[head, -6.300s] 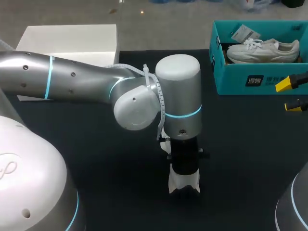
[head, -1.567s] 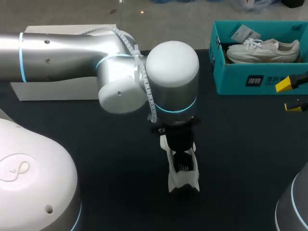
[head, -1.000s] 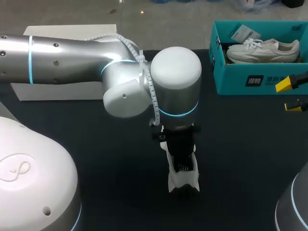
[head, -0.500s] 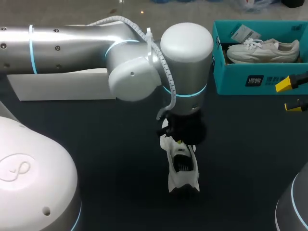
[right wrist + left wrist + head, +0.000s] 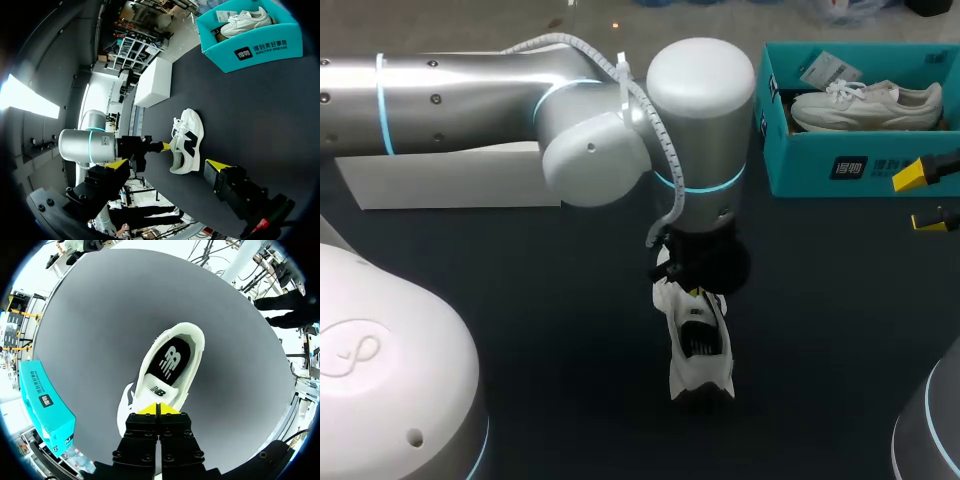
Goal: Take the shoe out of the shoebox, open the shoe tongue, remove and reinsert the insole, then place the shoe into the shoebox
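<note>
Yellow-tipped fingers of the left gripper (image 5: 156, 409) are pressed together, tip to tip, right at the edge of the tongue (image 5: 159, 390) of a white shoe (image 5: 144, 376). Whether they pinch any of the tongue cannot be made out. This gripper points straight down at the lace end of the shoe. The heel lies ahead of it, and a dark insole (image 5: 172, 360) shows in the opening.

The shoe stands on its sole near the middle of the black worktop (image 5: 520, 330), outside the shoebox. In the head view its heel is toward the near edge.

Well off to the right, the right gripper (image 5: 167, 165) hangs released, its fingers wide apart with nothing between them, facing the shoe from the side. It sits just in front of the teal shoebox (image 5: 860, 165) at the worktop's far right corner. A second white shoe (image 5: 865, 105) lies inside the shoebox.

Behind the left arm (image 5: 470, 95), a white box (image 5: 450, 180) rests at the far left of the worktop.
</note>
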You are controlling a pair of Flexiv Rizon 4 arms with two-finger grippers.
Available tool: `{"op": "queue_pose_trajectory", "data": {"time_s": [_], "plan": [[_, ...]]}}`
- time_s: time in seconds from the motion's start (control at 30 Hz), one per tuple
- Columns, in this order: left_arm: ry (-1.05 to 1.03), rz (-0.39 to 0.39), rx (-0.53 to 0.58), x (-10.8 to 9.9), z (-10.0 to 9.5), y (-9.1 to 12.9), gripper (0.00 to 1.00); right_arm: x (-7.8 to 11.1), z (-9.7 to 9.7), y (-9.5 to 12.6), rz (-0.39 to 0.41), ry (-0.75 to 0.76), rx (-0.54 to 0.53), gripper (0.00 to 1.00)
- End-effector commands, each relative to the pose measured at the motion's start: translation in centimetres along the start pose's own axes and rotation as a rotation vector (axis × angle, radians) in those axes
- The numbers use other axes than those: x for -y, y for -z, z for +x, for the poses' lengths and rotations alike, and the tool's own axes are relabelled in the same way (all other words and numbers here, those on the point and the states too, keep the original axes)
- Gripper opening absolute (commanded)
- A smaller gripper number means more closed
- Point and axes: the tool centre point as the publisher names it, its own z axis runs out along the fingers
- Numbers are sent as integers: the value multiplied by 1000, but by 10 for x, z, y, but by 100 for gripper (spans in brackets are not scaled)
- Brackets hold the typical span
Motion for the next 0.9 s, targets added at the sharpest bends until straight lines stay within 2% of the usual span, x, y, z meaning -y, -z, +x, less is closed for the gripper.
{"op": "queue_pose_trajectory", "data": {"time_s": [0.03,0.07,0.1,0.13,0.17,0.2,0.23,0.27,0.73,0.8,0.9], "plan": [[169,10,-31,-6,-1,-1,0,0,0,0,0,-1,2,100],[364,-70,-23,-8,-1,1,0,0,0,0,0,-1,2,100],[543,-106,-13,-9,0,3,0,0,0,0,0,-1,2,100],[747,-65,16,-14,8,7,0,0,0,0,0,-1,2,100],[941,-82,-6,-13,13,7,0,0,0,0,0,-1,2,100],[995,-156,-49,-12,14,6,0,0,0,0,0,-1,2,100],[945,-253,-39,-6,12,4,0,0,0,0,0,-1,2,100],[809,-253,-56,-1,8,3,0,0,0,0,0,-1,2,100],[809,-253,-56,-1,8,3,0,0,0,0,0,-1,2,100],[932,-170,-44,0,4,10,0,0,0,0,0,-1,2,100],[1108,-79,40,6,3,19,0,0,0,0,0,-1,2,100]]}}
